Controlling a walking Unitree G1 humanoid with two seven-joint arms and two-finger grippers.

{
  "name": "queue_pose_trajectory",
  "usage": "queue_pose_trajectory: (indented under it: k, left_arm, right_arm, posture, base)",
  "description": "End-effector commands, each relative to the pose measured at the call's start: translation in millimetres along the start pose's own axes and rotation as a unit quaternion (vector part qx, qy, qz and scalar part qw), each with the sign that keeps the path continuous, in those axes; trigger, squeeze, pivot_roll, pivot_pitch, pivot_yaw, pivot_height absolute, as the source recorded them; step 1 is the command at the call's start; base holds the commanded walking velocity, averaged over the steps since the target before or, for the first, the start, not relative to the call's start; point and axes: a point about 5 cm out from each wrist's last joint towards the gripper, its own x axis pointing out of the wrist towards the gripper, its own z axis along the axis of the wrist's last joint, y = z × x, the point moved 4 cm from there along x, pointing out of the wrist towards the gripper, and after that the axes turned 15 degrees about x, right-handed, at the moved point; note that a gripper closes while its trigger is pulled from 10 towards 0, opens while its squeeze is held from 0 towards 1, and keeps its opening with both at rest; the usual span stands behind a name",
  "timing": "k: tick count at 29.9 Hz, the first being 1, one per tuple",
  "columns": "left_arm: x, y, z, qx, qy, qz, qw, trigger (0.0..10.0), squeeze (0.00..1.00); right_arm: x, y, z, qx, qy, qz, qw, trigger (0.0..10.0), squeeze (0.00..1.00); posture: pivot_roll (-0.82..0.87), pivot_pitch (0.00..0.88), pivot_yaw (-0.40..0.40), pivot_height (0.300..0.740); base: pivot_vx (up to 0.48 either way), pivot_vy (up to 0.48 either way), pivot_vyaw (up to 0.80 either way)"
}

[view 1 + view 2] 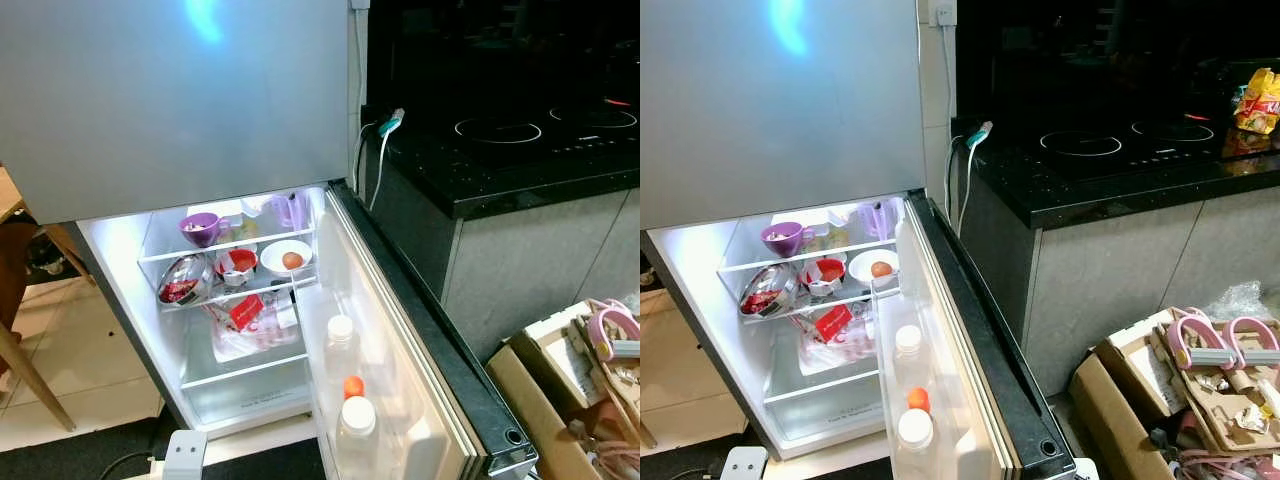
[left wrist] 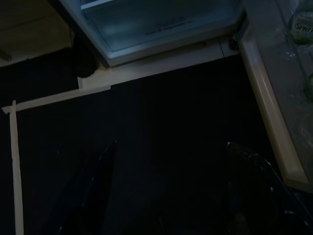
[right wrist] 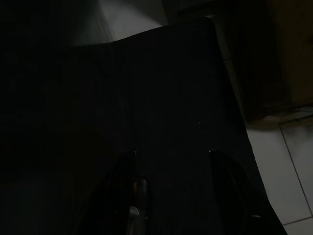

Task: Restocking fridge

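The fridge's lower compartment [image 1: 120, 250] stands lit, its door [image 1: 425, 350] swung wide to the right. On the glass shelf sit a purple cup [image 1: 201, 227], a white bowl with an orange-brown ball [image 1: 287, 257], a red-and-white bowl [image 1: 237, 263] and a shiny metal bowl [image 1: 182, 280]. Beneath lies a red packet [image 1: 246, 310] on plastic bags. The door rack holds two white-capped bottles [image 1: 341, 340] and an orange-capped one [image 1: 353, 386]. My left gripper [image 2: 171, 143] hangs open over a dark floor mat before the fridge base [image 2: 146, 46]. My right gripper [image 3: 171, 152] hangs open in shadow.
A black counter with an induction hob [image 1: 500, 130] flanks the fridge on the right, with a cable [image 1: 385, 150] dangling at its corner. Cardboard boxes with pink items [image 1: 1200, 360] crowd the floor at right. A wooden chair leg [image 1: 30, 385] stands at left, and a white block [image 1: 185, 455] near the mat.
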Motion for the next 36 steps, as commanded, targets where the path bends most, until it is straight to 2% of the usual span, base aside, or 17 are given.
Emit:
queue_pose_trajectory:
  k: [1, 2, 3, 5, 8, 11, 15, 20, 22, 27, 36]
  left_arm:
    - [-0.3, -6.1, -4.7, 0.015, 0.009, -0.014, 1.0, 10.0, 0.0]
    - [-0.3, -6.1, -4.7, 0.015, 0.009, -0.014, 1.0, 10.0, 0.0]
    - [1.3, -17.7, -2.0, 0.041, 0.007, -0.041, 0.998, 10.0, 0.0]
    - [2.5, -25.8, 0.6, 0.05, 0.005, -0.06, 0.997, 10.0, 0.0]
    - [2.7, -29.5, 1.0, 0.053, 0.004, -0.07, 0.996, 10.0, 0.0]
    - [4.1, -34.9, 4.6, 0.052, 0.003, -0.085, 0.995, 10.0, 0.0]
    - [5.0, -37.0, 5.8, 0.053, 0.004, -0.084, 0.995, 10.0, 0.0]
    - [3.7, -45.2, 1.8, 0.05, 0.007, -0.089, 0.995, 10.0, 0.0]
    - [2.8, -49.1, -1.3, 0.036, 0.01, -0.085, 0.996, 10.0, 0.0]
    - [1.5, -53.3, -6.0, 0.03, 0.016, -0.077, 0.996, 10.0, 0.0]
    - [1.7, -52.8, -3.9, 0.027, 0.01, -0.071, 0.997, 10.0, 0.0]
  right_arm:
    - [-0.1, 1.9, -1.2, 0.007, -0.005, 0.004, 1.0, 10.0, 0.0]
    - [-0.1, 1.9, -1.2, 0.007, -0.005, 0.004, 1.0, 10.0, 0.0]
    - [-0.9, -2.1, -0.5, 0.018, -0.01, 0.0, 1.0, 10.0, 0.0]
    - [-1.5, -5.4, -1.6, 0.023, -0.011, -0.006, 1.0, 10.0, 0.0]
    - [-1.9, -6.5, -2.8, 0.025, -0.011, -0.008, 1.0, 10.0, 0.0]
    - [-1.0, -0.9, -3.2, 0.019, -0.008, 0.002, 1.0, 10.0, 0.0]
    - [-0.3, 0.8, -0.3, 0.001, -0.006, 0.004, 1.0, 10.0, 0.0]
    - [-1.2, -6.0, 8.8, -0.026, -0.019, -0.006, 0.999, 10.0, 0.0]
    - [-1.9, -8.7, 16.0, -0.055, -0.033, -0.01, 0.998, 10.0, 0.0]
    - [-2.8, -12.2, 16.9, -0.074, -0.033, -0.011, 0.997, 10.0, 0.0]
    - [-1.8, -6.6, 9.6, -0.081, -0.026, -0.009, 0.996, 10.0, 0.0]
  posture:
    - [-0.05, 0.115, 0.061, 0.74]
    - [-0.05, 0.115, 0.061, 0.74]
    - [-0.04, 0.102, 0.088, 0.74]
    - [-0.05, 0.112, 0.086, 0.74]
    - [-0.06, 0.096, 0.094, 0.74]
    - [-0.07, 0.105, 0.089, 0.74]
    - [-0.08, 0.113, 0.102, 0.74]
    - [-0.1, 0.125, 0.084, 0.74]
    - [-0.1, 0.128, 0.067, 0.74]
    - [-0.09, 0.119, 0.026, 0.74]
    - [-0.09, 0.121, 0.032, 0.74]
  base:
    - [0.0, 0.0, 0.0]
    - [0.0, 0.0, 0.0]
    - [0.0, 0.0, 0.0]
    - [0.0, 0.0, 0.0]
    - [0.0, 0.0, 0.0]
    - [0.0, 0.0, 0.0]
    - [0.0, 0.0, 0.0]
    - [0.0, 0.0, 0.0]
    - [0.0, 0.0, 0.0]
    - [0.0, 0.0, 0.0]
    - [0.0, 0.0, 0.0]
